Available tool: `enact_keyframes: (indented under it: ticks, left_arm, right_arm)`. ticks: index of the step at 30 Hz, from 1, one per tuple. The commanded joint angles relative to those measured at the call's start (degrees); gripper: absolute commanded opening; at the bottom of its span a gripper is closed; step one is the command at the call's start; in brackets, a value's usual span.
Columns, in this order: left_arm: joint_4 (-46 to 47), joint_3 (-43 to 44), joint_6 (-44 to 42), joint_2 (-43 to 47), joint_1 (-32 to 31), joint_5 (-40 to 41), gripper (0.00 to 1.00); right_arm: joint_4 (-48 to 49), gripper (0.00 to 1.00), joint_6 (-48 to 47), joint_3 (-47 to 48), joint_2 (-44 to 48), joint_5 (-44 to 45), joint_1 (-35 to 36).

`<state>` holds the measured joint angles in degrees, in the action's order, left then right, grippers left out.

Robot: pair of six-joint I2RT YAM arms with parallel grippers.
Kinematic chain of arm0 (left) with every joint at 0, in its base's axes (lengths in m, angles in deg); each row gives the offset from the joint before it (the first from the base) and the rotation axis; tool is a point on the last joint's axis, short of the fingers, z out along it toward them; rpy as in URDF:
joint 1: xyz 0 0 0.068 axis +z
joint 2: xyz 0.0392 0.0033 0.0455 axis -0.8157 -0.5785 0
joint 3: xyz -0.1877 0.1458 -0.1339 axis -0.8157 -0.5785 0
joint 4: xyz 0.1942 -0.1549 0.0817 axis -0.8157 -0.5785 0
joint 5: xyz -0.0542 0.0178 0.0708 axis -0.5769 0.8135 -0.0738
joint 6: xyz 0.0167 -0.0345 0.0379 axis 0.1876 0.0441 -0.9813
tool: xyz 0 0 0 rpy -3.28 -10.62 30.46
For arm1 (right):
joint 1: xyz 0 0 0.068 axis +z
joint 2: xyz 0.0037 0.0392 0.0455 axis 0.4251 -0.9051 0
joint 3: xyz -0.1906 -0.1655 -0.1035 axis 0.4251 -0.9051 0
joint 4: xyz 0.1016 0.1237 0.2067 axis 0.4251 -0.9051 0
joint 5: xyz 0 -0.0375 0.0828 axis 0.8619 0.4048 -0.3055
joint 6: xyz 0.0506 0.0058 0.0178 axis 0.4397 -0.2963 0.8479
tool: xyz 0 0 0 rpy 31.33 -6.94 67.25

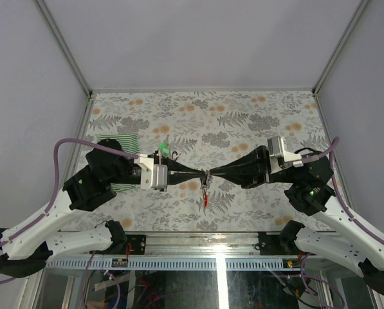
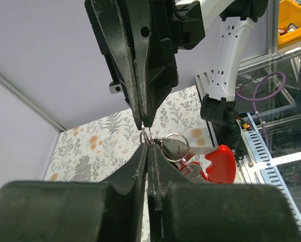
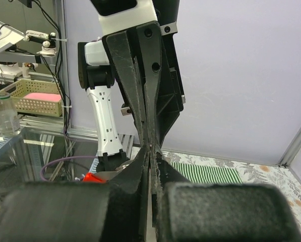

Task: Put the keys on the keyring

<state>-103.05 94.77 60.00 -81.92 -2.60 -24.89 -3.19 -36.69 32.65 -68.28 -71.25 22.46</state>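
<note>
Starting at the left gripper (image 2: 148, 149): closed to a hairline, apparently nipping the wire of the keyring (image 2: 176, 146) right at the tips. Then the right gripper (image 3: 152, 157): likewise pressed together, nose to nose with the left one. Too fine to tell whether on the same wire or on a key's eye. Both held in mid-air over the middle of the table (image 1: 243, 122), meeting left and right of one shared point.

Just below that point, dangling: a silvery key (image 2: 198, 149) across the ring, and a red tag (image 2: 220, 164) lowest of all, toward the near edge. Farther out, just beyond the left wrist, seemingly a green-tagged key (image 1: 164, 150) on the table, well apart from the bunch. Left of it, partly under the left arm, the green-and-white striped cloth (image 1: 122, 143).

Judged to be mid-threading, with the coil worked at the tips. To do it well:
- Hold the left grip steady as the anchor, without twisting.
- Move only the right tips, in small strokes along the wire's curve, never across it.
- Check progress in the left wrist view, the clearest on ring and tips.
- Avoid pulling apart hard, for fear of springing the ring loose and dropping the whole bunch.
- Let the hanging weight settle before any regrip.
- Leave the green-tagged key until the ring is secure.
</note>
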Motion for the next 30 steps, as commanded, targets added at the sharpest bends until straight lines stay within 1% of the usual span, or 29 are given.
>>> enact_keyframes:
  ticks: [1,8,15,24,25,30]
  left_arm:
    - [1.39,1.85,-0.54,0.47,-0.22,-0.44,0.00]
    - [1.04,1.94,-0.41,0.59,-0.23,-0.31,0.00]
    - [1.12,1.86,-0.59,0.30,-0.19,-0.49,0.00]
    - [2.18,1.74,0.28,-0.27,-0.23,-1.59,0.00]
    - [2.97,1.50,0.75,-0.29,-0.23,-1.96,0.01]
    - [8.12,-0.13,3.82,-0.31,-0.20,-3.02,0.13]
  right_arm:
    - [4.51,0.00,0.82,2.45,0.85,0.39,0.11]
    - [5.51,0.00,1.26,2.31,1.48,2.83,0.07]
    - [10.85,0.00,4.27,0.90,1.91,5.40,0.11]
    - [15.38,0.00,7.05,-0.40,1.48,7.85,0.11]
    - [16.04,0.00,7.51,-0.59,1.36,7.88,0.09]
    - [17.41,0.00,7.75,-1.16,1.19,7.25,0.10]
